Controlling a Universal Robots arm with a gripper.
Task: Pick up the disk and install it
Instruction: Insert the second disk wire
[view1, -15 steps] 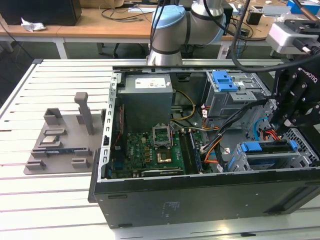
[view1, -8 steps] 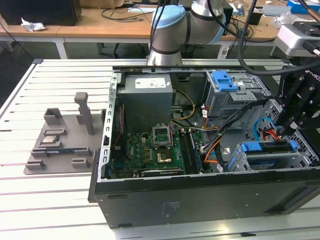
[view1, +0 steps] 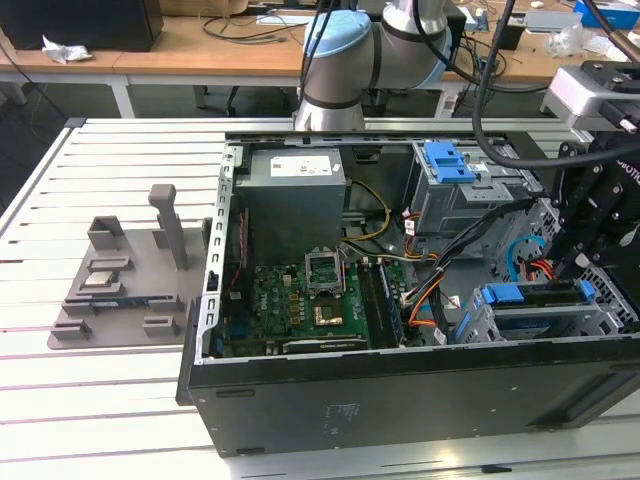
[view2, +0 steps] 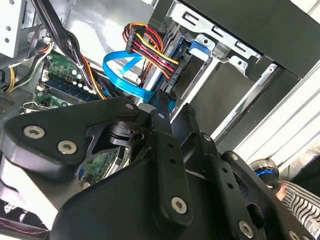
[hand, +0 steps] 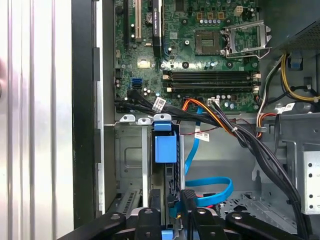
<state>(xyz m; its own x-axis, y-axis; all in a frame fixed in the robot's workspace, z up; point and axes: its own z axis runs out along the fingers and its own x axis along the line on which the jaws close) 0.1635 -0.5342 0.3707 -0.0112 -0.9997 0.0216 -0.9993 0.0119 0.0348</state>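
The disk (view1: 535, 294), a flat drive in a blue plastic frame, lies in the drive cage (view1: 480, 325) at the front corner of the open computer case (view1: 400, 400), on the exterior view's right. My black gripper (view1: 578, 268) hangs over the disk's outer end. In the first wrist view the disk (hand: 165, 147) stands edge-on in the cage slot, and my gripper (hand: 172, 220) is part open around its near end, one finger on each side. In the second wrist view my gripper (view2: 174, 112) sits just beside the blue and multicoloured cables.
A blue data cable (hand: 210, 187) and a black cable bundle (hand: 250, 145) run close beside the slot. The motherboard (view1: 310, 300), a grey power-supply box (view1: 295, 195) and an upper cage with a blue latch (view1: 450, 160) fill the case. A grey fixture (view1: 130, 280) sits on the slatted table.
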